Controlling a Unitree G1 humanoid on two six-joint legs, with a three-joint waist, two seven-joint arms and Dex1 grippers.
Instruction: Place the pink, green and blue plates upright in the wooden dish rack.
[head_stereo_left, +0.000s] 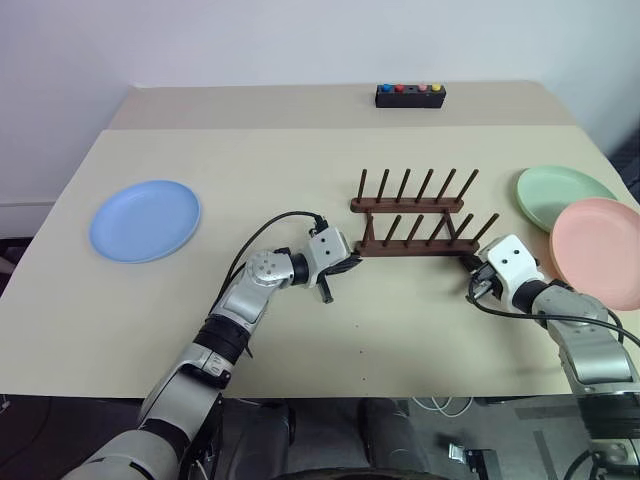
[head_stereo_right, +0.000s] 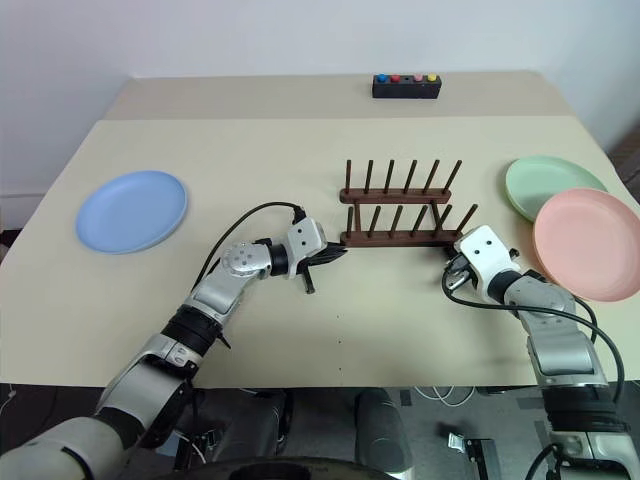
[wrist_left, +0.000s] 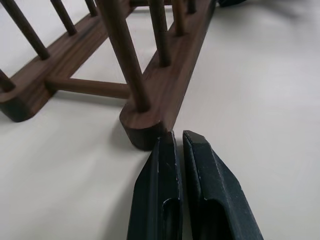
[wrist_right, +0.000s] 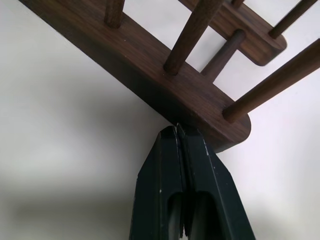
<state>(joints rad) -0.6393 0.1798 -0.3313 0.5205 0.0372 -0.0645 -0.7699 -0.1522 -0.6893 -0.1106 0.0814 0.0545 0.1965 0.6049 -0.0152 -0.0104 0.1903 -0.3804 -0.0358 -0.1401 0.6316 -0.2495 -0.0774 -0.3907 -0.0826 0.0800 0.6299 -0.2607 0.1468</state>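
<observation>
Nearest, along the front edge of the counter, the beige top lies bare on both sides of the two arms. The left hand has its fingers pressed together, holding nothing, its tips at the rounded left end of the near rail of the wooden dish rack. The right hand is likewise pinched closed and empty, its tips against the near face of that same rail close to its right end. The rack stands at mid-counter with no plates between its pegs. Left of it, well apart, the blue plate lies flat with open top all round. On the right, the pink plate lies near the right edge, overlapping the green plate just behind it. Farthest, a black box with coloured buttons sits near the back edge.
</observation>
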